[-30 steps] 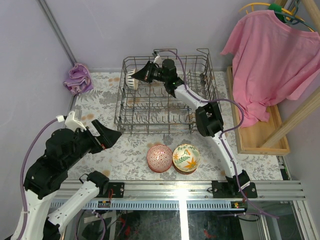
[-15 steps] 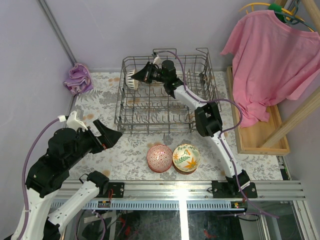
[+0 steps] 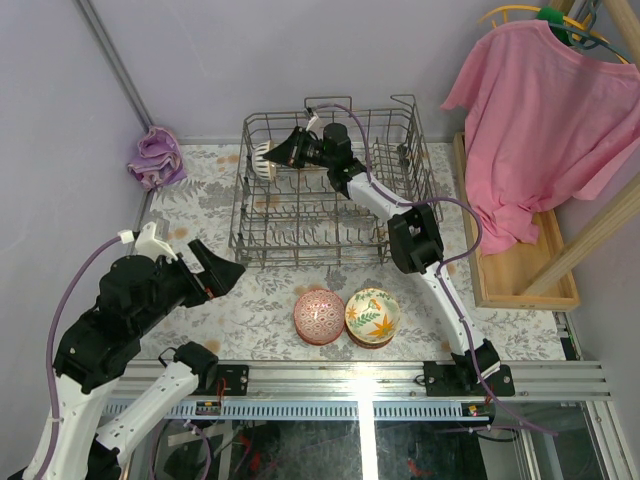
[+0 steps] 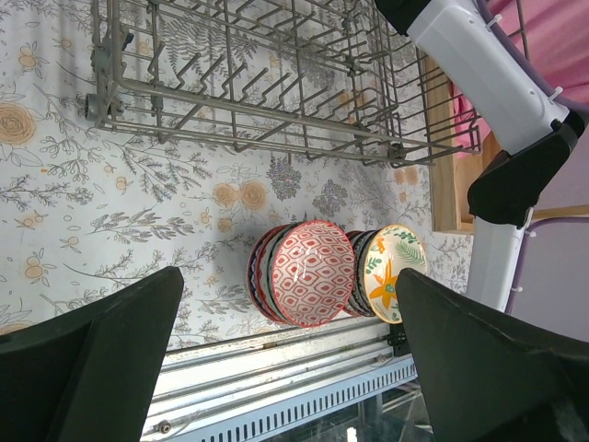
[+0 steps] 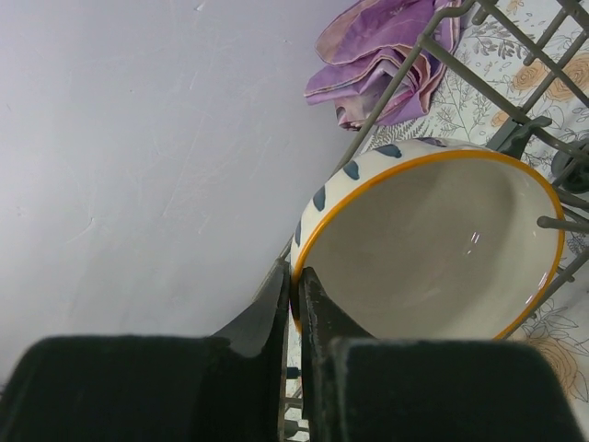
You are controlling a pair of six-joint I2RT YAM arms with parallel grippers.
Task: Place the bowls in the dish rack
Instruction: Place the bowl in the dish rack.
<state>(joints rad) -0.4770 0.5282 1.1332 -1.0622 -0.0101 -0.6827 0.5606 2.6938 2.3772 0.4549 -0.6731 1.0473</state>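
Observation:
The dish rack [image 3: 240, 215] stands at the back of the table. My right gripper [image 3: 275, 154] reaches into its far left corner, shut on the rim of a cream bowl [image 3: 262, 158] with an orange edge and blue spots. In the right wrist view the gripper [image 5: 296, 276] pinches that bowl [image 5: 433, 249], which stands tilted on edge against the rack's wires [image 5: 405, 78]. Two stacks of bowls sit near the front edge, one topped red-patterned [image 3: 318, 316] [image 4: 313, 273], one orange-green floral [image 3: 372, 316] [image 4: 396, 272]. My left gripper [image 3: 228, 270] [image 4: 287, 276] hovers open, left of the stacks, holding nothing.
A purple cloth [image 3: 155, 155] [image 5: 386, 46] lies bunched by the wall left of the rack. A pink shirt [image 3: 540, 110] hangs at the right over a wooden tray [image 3: 520, 285]. The metal rail [image 3: 360, 380] runs along the near edge.
Almost nothing differs. The right gripper stays on the bowl's rim in the rack's far corner, and the left arm has only drifted slightly.

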